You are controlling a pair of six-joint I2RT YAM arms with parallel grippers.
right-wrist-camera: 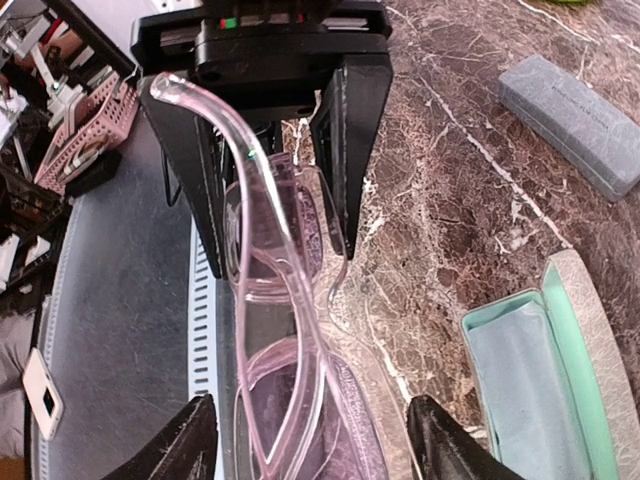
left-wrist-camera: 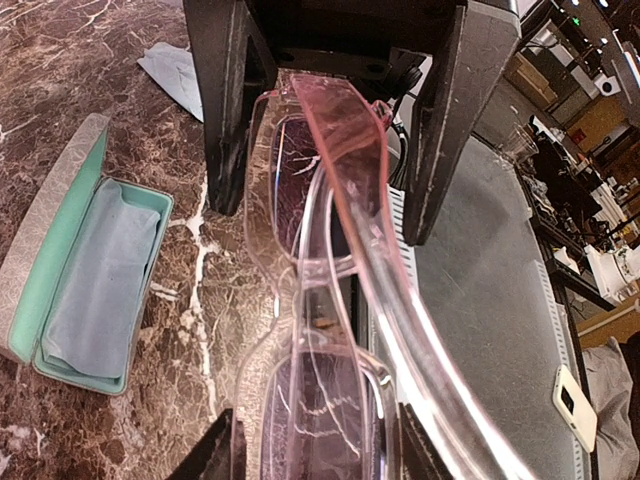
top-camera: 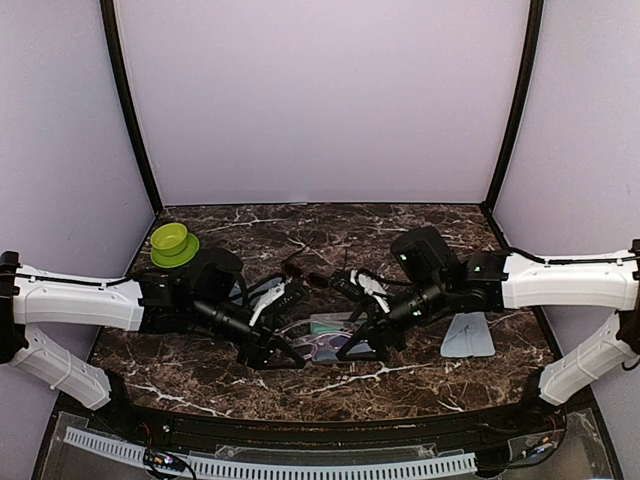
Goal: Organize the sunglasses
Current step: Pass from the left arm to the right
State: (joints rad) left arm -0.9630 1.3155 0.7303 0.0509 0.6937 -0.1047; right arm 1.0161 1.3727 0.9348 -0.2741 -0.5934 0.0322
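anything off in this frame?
Yes. Both the left gripper and the right gripper straddle the pink-framed sunglasses, and one temple juts out from the frame instead of lying folded flat. Like that they probably won't fit the open case. One blue cloth lies loose, outside any case.

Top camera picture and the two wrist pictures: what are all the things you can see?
pink sunglasses: one, pale pink frame with purplish lenses, in the air between the two grippers
brown sunglasses: one, dark reddish-brown, on the table behind the arms
open case: one, beige outside and mint green inside, on the table under the grippers
folded cloth: one, light blue, inside the open case
closed case: one, blue-grey, on the table
loose cloth: one, light blue, flat by the right arm
bowl: one, lime green, far left
table: one, dark brown marble
left gripper: black, gripping the pink sunglasses
right gripper: black, fingers beside the same pair, grip unclear
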